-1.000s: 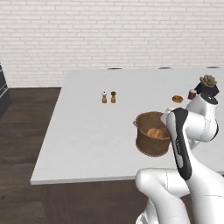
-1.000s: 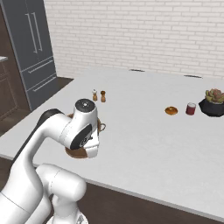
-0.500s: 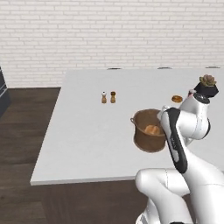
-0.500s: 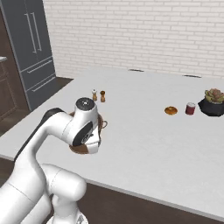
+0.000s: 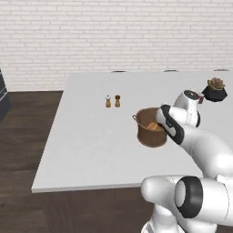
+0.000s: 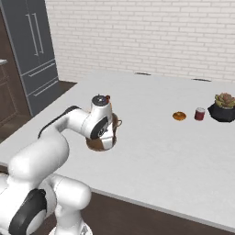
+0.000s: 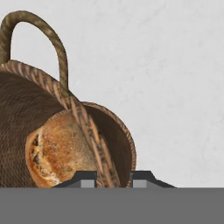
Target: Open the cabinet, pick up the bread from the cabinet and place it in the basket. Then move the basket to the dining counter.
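The brown woven basket [image 5: 149, 131] is over the white dining counter [image 5: 91, 136], near its front middle. My gripper [image 7: 113, 177] is shut on the basket's rim [image 7: 89, 129], one finger inside and one outside. The golden-brown bread [image 7: 57, 151] lies inside the basket, showing over the rim as the bread [image 5: 156, 127]. In the right base view my hand hides most of the basket [image 6: 102, 143], with the gripper [image 6: 108, 134] at its top edge. The basket leans a little; I cannot tell whether its base touches the counter. The cabinet is at the far left edge of the right base view.
Salt and pepper shakers [image 5: 112, 101] stand behind the basket. At the counter's far right are a potted plant [image 6: 224, 106], a red cup [image 6: 199, 114] and a small brown bun [image 6: 179, 116]. A grey fridge [image 6: 36, 50] stands by the brick wall.
The arm has carried the basket a little farther from the base, deeper over the counter. The shakers and plant have stayed put.
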